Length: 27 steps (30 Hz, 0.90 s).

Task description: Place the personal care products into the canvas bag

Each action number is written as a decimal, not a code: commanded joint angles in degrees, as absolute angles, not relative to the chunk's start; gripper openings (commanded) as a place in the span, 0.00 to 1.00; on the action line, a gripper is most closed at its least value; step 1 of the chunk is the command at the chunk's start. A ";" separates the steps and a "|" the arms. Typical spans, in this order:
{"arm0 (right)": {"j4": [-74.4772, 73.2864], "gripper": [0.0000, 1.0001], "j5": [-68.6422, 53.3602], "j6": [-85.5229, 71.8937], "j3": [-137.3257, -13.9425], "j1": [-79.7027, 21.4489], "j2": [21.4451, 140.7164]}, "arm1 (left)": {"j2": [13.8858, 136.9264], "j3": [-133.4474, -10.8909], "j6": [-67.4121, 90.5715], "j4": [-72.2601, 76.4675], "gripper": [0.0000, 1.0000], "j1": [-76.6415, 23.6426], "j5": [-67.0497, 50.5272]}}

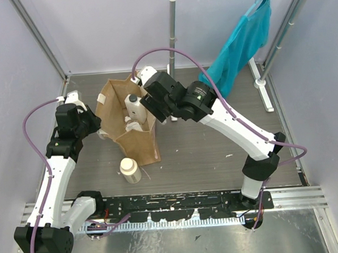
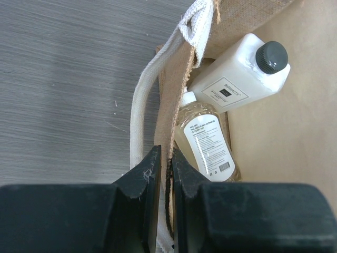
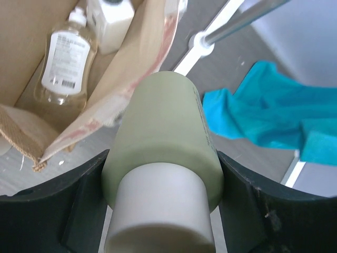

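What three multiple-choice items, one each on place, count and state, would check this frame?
1. The cream bottle is: A in the bag; B on the table beside the bag; C held in the air.
2. Bottles lying in the bag: A none; B four; C two.
3. The right gripper is: A shut on the green bottle; B open; C shut on nothing.
Answers: B, it stands on the table by the bag's near side. C, only the white bottle and the amber bottle lie inside. A, both fingers press the green bottle's sides.
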<state>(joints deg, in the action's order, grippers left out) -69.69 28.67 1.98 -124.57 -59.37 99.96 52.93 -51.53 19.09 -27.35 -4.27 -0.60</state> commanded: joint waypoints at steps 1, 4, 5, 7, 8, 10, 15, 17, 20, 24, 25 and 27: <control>-57.36 0.00 35.05 11.42 -132.09 -59.14 98.63 | 52.48 -51.40 18.21 -27.50 0.20 -4.13 -0.01; -52.04 0.00 35.72 14.67 -134.26 -59.11 100.21 | 52.36 -51.43 18.11 -27.69 0.20 -4.13 0.03; -50.10 0.00 35.31 15.95 -135.01 -59.12 100.70 | 52.38 -51.46 18.03 -27.73 0.20 -4.13 0.08; -46.31 0.00 33.97 17.92 -136.69 -59.09 101.57 | 52.46 -51.55 17.98 -27.97 0.20 -4.13 0.02; -44.78 0.01 32.84 18.73 -137.47 -59.11 102.00 | 52.39 -51.65 17.88 -28.03 0.20 -4.13 0.00; -41.68 0.00 30.53 19.82 -138.47 -59.09 102.93 | 52.45 -51.71 17.76 -28.27 0.20 -4.13 0.08; -39.40 0.00 22.71 19.20 -141.25 -59.12 106.48 | 52.15 -52.02 17.68 -28.72 0.20 -4.15 0.15; -39.45 0.00 20.12 18.04 -141.41 -59.13 107.84 | 51.87 -51.98 17.67 -28.99 0.20 -4.13 0.30; -39.61 0.00 16.43 15.06 -140.89 -59.10 109.36 | 51.53 -52.17 17.46 -29.82 0.20 -4.13 0.52; -38.98 0.00 13.13 11.07 -137.48 -59.14 109.55 | 51.05 -52.46 16.93 -31.09 0.20 -4.13 1.04; -38.75 0.00 13.03 10.39 -136.58 -59.13 109.58 | 50.85 -52.33 16.89 -31.03 0.20 -4.11 1.05; -38.59 0.00 10.17 9.30 -134.89 -59.07 109.86 | 50.70 -52.22 16.88 -31.10 0.20 -4.13 0.98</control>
